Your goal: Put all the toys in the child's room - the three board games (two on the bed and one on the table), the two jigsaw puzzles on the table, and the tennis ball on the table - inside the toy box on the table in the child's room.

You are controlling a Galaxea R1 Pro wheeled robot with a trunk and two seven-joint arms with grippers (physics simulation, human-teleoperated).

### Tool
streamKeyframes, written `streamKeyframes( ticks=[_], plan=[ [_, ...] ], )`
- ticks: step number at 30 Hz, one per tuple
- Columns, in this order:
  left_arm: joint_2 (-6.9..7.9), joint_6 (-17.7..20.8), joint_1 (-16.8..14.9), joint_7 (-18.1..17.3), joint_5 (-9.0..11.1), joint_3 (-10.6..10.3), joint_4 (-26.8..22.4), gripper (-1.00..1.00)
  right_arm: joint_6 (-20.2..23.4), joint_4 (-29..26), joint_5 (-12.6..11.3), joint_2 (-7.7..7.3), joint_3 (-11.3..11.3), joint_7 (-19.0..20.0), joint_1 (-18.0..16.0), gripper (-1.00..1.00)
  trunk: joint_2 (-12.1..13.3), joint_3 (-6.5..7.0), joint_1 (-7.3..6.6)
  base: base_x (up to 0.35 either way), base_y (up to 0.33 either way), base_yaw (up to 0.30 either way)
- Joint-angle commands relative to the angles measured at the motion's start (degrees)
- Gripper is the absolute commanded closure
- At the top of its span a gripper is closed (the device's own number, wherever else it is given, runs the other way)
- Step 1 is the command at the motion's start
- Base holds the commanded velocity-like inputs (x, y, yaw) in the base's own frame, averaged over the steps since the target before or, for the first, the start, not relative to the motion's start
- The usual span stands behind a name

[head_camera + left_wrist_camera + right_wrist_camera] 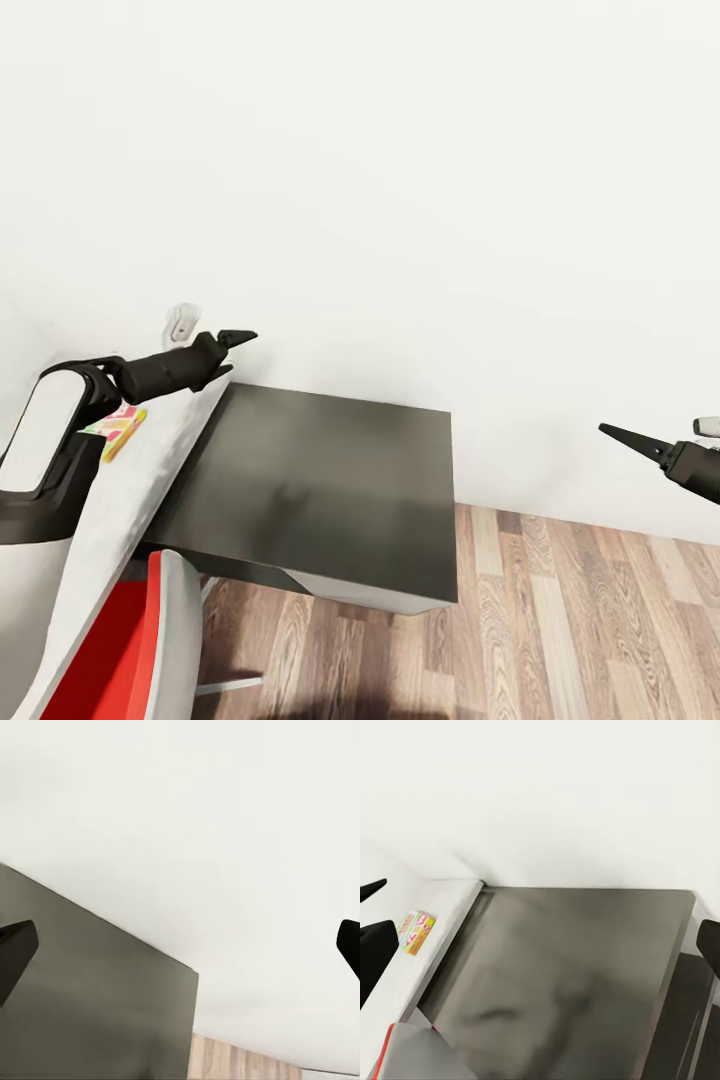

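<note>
Approach is the step in hand, by my reading — the robot faces the end of the table (pixel 150 470), and nothing is gripped yet. The left gripper (pixel 232 353) hangs at the left of the head view above the light grey top, its fingers spread wide and empty in the left wrist view. The right gripper (pixel 622 436) sits at the right edge over the wood floor (pixel 560 620), also parted and empty. One board game (pixel 118 428) — a bright yellow-green-red box — lies flat on the table at left, below and behind the left fingers, well apart from the right ones. Next, the left arm likely needs to draw back and descend onto it.
</note>
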Motion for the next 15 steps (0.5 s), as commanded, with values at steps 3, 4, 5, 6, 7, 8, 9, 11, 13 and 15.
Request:
streamKeyframes(
  ticks=[3,4,5,6,7,8,9,11,13,15],
  plan=[
    [2.40,-0.06,0.24,0.50,0.70,1.69,0.17,-1.00,0.20,0.00,0.15,0.01,0.02,0.27,-0.04,-1.00,-0.10,-0.09,0.03,0.000,0.000,-0.005],
    [2.79,-0.05,0.26,0.49,0.70,2.11,0.28,-1.00,0.20,0.00,0.15,0.00,0.04,0.27,-0.04,-1.00,-0.10,-0.09,0.03,0.000,0.000,-0.002],
    [2.79,-0.05,0.26,0.49,0.70,2.11,0.28,-1.00,0.20,0.00,0.15,0.00,0.04,0.27,-0.04,-1.00,-0.10,-0.09,0.03,0.000,0.000,-0.002],
    [3.19,-0.03,0.25,0.49,0.67,2.47,0.42,-1.00,0.20,0.00,0.15,0.00,0.05,0.27,-0.04,-1.00,-0.10,-0.09,0.03,0.000,0.000,-0.002],
    [3.67,0.00,0.18,0.50,0.65,2.80,0.61,-1.00,0.20,0.00,0.15,0.00,0.06,0.27,-0.03,-1.00,-0.10,-0.09,0.03,0.000,0.000,-0.001],
    [4.28,0.02,0.11,0.49,0.64,3.10,0.90,-1.00,0.20,0.00,0.15,0.00,0.06,0.27,-0.03,-1.00,-0.10,-0.09,0.03,0.000,0.000,-0.001],
    [5.02,0.04,0.01,0.47,0.62,3.39,1.33,-1.00,0.20,0.00,0.15,-0.01,0.07,0.27,-0.03,-1.00,-0.10,-0.09,0.03,0.000,0.000,0.000],
    [5.84,0.03,-0.08,0.45,0.61,3.67,1.91,-1.00,0.20,0.00,0.15,-0.01,0.07,0.27,-0.03,-1.00,-0.10,-0.09,0.03,0.000,0.000,0.000],
    [7.55,0.03,-0.32,0.38,0.63,4.33,3.37,-1.00,0.20,0.00,0.15,0.02,0.11,0.27,-0.03,-1.00,-0.10,-0.09,0.03,0.000,0.000,0.000],
    [8.39,0.03,-0.49,0.36,0.62,4.78,4.31,-1.00,0.20,0.00,0.15,0.03,0.14,0.27,-0.03,-1.00,-0.10,-0.09,0.03,0.000,0.000,0.000]
  ],
)
